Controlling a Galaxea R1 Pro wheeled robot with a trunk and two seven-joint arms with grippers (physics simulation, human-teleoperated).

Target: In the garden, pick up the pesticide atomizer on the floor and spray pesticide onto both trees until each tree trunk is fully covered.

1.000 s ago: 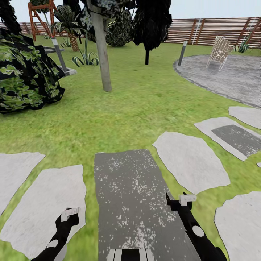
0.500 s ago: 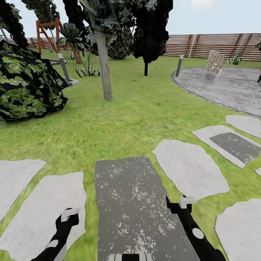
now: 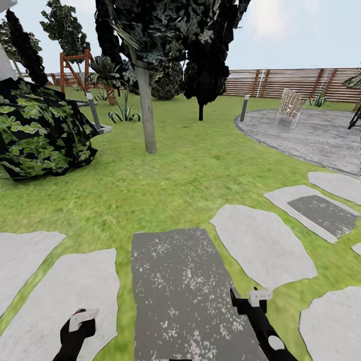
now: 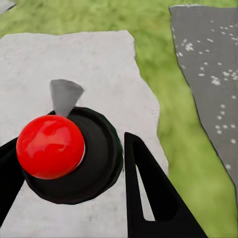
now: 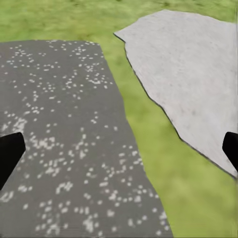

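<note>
Change: your head camera has tilted up since a second ago; more sky shows, and both arms sit lower in the frame.
Atomizer: your left gripper (image 4: 74, 163) is clamped on its black body with a red ball top (image 4: 50, 146), over a pale paving slab (image 4: 74, 59).
Right gripper (image 5: 119, 148): fingers wide apart, nothing between them, above the dark speckled slab (image 5: 59, 148).
Tree trunk (image 3: 147, 113): upper centre-left of the head view, on the lawn (image 3: 175, 170).
Surroundings: slat fence (image 3: 291, 82) upper right; leafy bush (image 3: 40, 135) at left.

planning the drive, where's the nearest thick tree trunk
In the head view the tree trunk stands on the lawn ahead, left of centre, right of the leafy bush.
</note>
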